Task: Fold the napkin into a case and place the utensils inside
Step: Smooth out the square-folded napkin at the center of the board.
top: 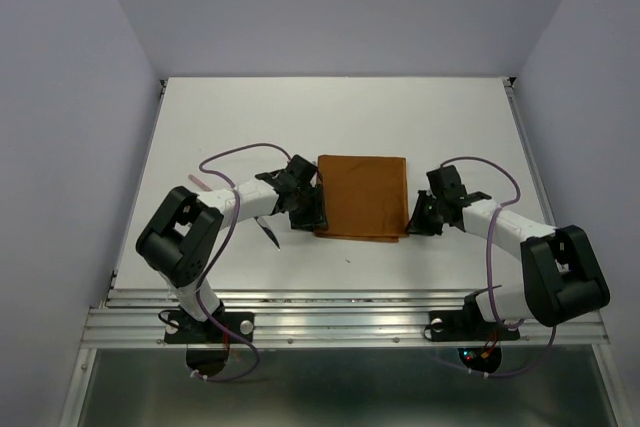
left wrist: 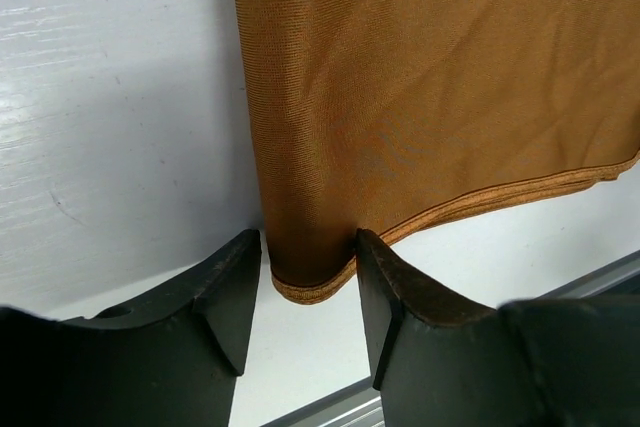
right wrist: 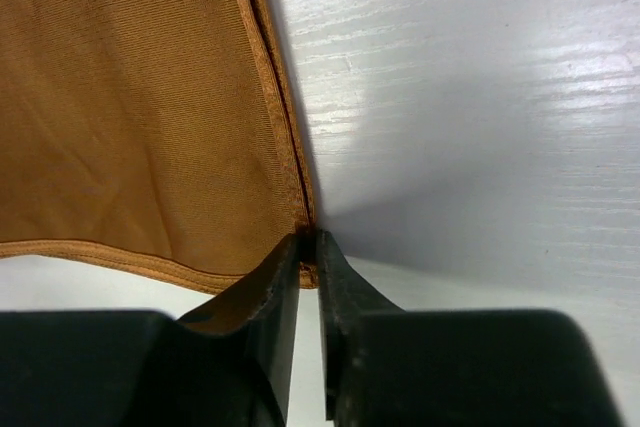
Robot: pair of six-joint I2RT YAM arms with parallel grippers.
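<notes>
Folded napkin (top: 362, 194) lies flat on the worktop (top: 250, 117); left fingers (left wrist: 225, 287) spread astride its near-left corner, right fingers (right wrist: 270, 297) pinch its near-right corner.

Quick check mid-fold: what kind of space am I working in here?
Probably a lab robot cell, not a dining room: a plain white table boxed in by pale walls, with an aluminium rail at its near edge where the left arm and right arm are bolted.
</notes>
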